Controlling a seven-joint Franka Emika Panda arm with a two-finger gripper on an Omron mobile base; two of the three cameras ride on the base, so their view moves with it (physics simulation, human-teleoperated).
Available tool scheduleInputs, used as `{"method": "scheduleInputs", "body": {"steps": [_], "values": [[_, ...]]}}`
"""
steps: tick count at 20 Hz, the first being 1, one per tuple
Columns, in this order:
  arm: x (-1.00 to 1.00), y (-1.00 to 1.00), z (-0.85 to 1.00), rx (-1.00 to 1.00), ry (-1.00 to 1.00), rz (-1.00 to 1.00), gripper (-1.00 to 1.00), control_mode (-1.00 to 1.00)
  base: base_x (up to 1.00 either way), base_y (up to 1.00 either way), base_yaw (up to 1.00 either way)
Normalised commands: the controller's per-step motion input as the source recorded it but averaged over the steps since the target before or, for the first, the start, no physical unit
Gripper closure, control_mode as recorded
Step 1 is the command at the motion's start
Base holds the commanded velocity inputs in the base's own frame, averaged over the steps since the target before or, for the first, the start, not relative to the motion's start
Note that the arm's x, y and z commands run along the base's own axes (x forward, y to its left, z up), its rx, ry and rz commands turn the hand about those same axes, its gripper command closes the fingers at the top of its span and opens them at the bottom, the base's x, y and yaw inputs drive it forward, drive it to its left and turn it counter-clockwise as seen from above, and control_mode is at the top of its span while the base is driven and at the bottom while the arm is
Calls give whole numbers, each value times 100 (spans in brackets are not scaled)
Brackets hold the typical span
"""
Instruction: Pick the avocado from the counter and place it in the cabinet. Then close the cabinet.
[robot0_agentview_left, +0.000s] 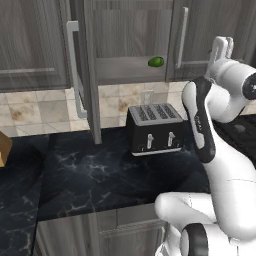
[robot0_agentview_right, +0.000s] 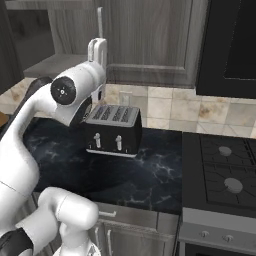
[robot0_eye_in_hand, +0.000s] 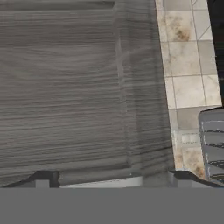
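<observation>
Cabinet (robot0_agentview_left: 130, 70) door facing raised claw (robot0_eye_in_hand: 113, 178)

The small glossy green avocado (robot0_agentview_left: 156, 61) lies on the grey shelf (robot0_agentview_left: 130, 69) inside the grey-brown wood-grain wall cabinet (robot0_agentview_left: 200, 30), near the shelf's right end. The cabinet's left door (robot0_agentview_left: 87, 70) stands swung open, edge-on, reaching out over the dark veined marble-look counter (robot0_agentview_left: 100, 170). Below the shelf, the black four-slot toaster (robot0_agentview_left: 152, 127) sits on the counter against the tiled wall (robot0_agentview_left: 45, 107). The black stove top (robot0_agentview_right: 222, 170) lies to the toaster's right.
</observation>
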Motion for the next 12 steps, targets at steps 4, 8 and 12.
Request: {"method": "scheduleInputs", "body": {"steps": [4, 8, 12], "values": [[-100, 47, 0, -3, 1, 0, -100, -100, 0, 0, 0], [-100, 61, 0, -1, 1, 0, -100, -100, 0, 0, 0], [-100, 66, 1, -1, 0, 0, -100, -100, 0, 0, 0]]}}
